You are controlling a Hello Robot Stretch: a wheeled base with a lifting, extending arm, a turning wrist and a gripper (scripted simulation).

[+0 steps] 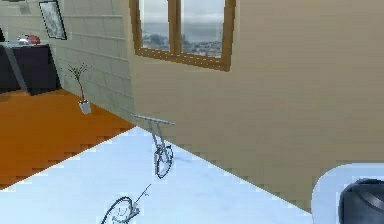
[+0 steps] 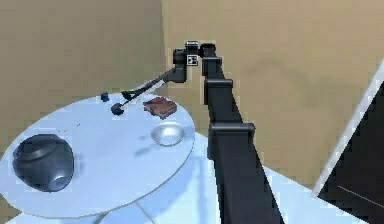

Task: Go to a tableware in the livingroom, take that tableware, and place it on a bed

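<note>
Reaching out by the round tabletop (image 2: 110, 170), your fingers (image 2: 148, 83) end near a small dark thing (image 2: 117, 108). You cannot tell whether they hold anything

One round table (image 2: 112, 152), one dark pot (image 2: 45, 162), one pale bowl (image 2: 168, 134), one window (image 1: 183, 30), one framed picture (image 1: 53, 19)

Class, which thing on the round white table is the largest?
The dark grey round pot toward the arm side view's left; the small pale bowl and the flat brown thing are far smaller.
</note>
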